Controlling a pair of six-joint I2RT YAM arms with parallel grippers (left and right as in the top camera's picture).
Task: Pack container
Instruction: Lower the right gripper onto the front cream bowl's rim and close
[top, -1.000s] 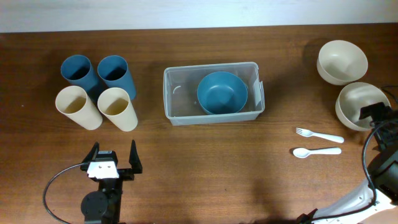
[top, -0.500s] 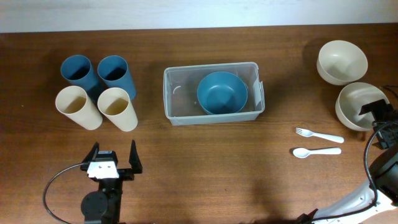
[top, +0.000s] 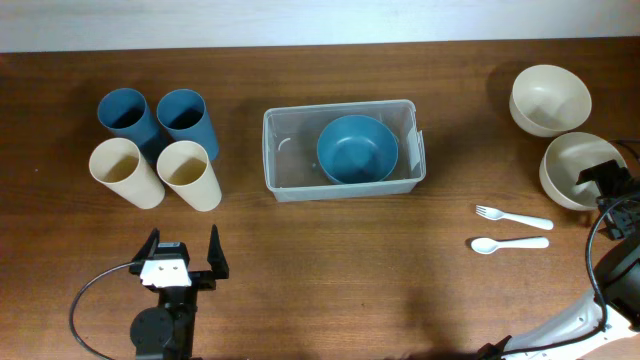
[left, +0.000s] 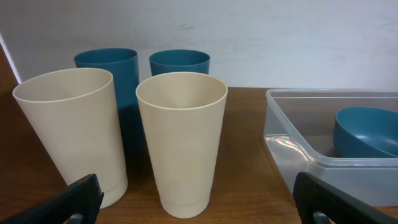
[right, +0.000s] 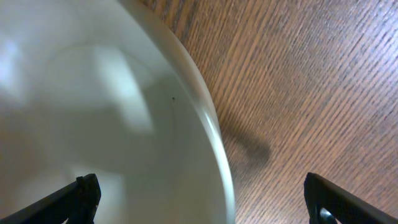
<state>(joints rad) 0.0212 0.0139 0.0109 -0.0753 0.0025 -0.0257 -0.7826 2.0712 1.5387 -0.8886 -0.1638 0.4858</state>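
The clear plastic container (top: 290, 150) sits at the table's middle with a blue bowl (top: 357, 149) inside; it also shows in the left wrist view (left: 298, 149) with the blue bowl (left: 367, 130). Two cream bowls stand at the right, one farther (top: 549, 98) and one nearer (top: 572, 168). My right gripper (top: 612, 185) is open over the nearer cream bowl's right rim (right: 124, 124), one finger on each side of the rim (right: 202, 202). My left gripper (top: 183, 258) is open and empty at the front left, facing the cups (left: 199, 205).
Two blue cups (top: 126, 115) (top: 187, 118) and two cream cups (top: 122, 170) (top: 188, 173) stand at the left. A white fork (top: 512, 217) and white spoon (top: 508, 244) lie on the table left of the right arm.
My right gripper has shifted slightly forward over the nearer cream bowl's rim. The left arm and the objects have not moved.
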